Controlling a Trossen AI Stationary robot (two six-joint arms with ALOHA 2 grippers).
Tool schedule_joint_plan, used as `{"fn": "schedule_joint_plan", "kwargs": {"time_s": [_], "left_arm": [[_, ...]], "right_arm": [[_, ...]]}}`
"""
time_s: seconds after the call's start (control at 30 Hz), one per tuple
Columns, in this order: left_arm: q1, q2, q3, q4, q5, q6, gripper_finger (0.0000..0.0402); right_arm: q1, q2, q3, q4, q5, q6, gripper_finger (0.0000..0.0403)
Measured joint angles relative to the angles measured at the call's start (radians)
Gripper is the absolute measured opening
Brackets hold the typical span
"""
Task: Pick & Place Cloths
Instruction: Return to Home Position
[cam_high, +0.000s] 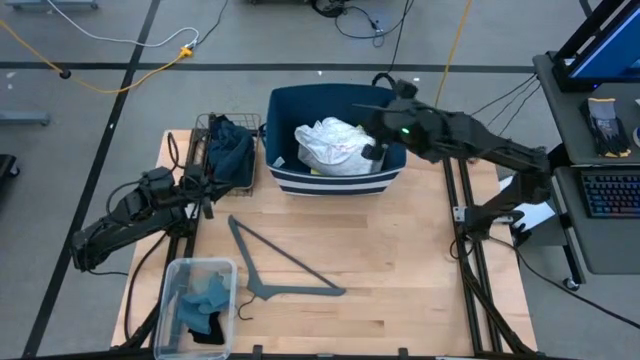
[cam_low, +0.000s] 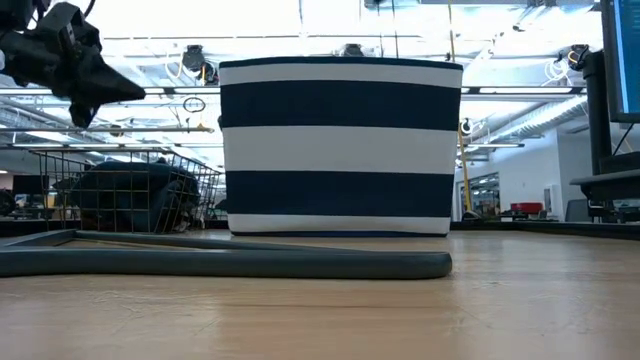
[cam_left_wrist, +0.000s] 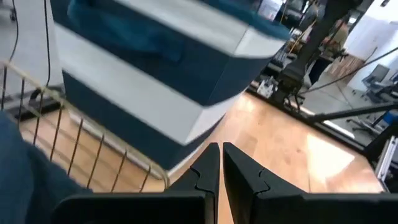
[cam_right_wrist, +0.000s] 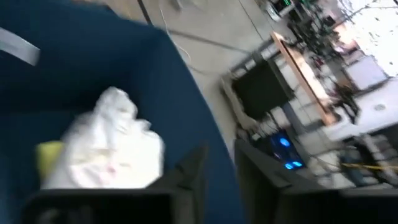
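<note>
Cloths all in containers: white shirt (cam_high: 335, 145) in striped bin (cam_high: 330, 186), navy bundle (cam_high: 232, 148) in wire basket (cam_high: 203, 128), teal and black pieces (cam_high: 205, 302) in clear box (cam_high: 168, 290). Right end effector (cam_right_wrist: 221, 152) slightly parted over bin; left end effector (cam_left_wrist: 221, 147) closed beside basket.

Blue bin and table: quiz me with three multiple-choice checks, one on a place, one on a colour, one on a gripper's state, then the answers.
1. Where does the white shirt lie? A) wire basket B) blue bin C) clear tub
2. What colour is the hanger on the table? A) grey B) red C) yellow
3. How is the left gripper? A) wide open B) shut on a cloth C) shut, empty
Answers: 1 B, the high view shows it bunched inside the bin, with the open right gripper over that bin. 2 A, it lies plainly grey on the wood. 3 C, its wrist view shows the fingers together with nothing between.
</note>
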Motion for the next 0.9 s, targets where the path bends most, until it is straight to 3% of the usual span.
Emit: {"fn": "schedule_joint_plan", "kwargs": {"time_s": [0.13,0.27,0.63,0.9], "left_arm": [[0.000,0.000,0.000,0.064,0.002,0.071,0.0021],[0.000,0.000,0.000,0.151,0.047,0.152,0.0021],[-0.029,0.000,0.000,0.198,0.156,0.183,0.0021],[-0.122,0.000,-0.001,0.209,0.099,0.212,0.0021]], "right_arm": [[0.084,-0.059,0.000,-0.013,-0.096,0.093,0.0007],[0.176,-0.094,0.000,-0.023,-0.151,0.148,0.0014],[0.451,-0.091,-0.002,-0.052,-0.145,0.298,0.0001],[0.579,-0.123,-0.246,0.243,-0.090,0.323,0.0001]]}}
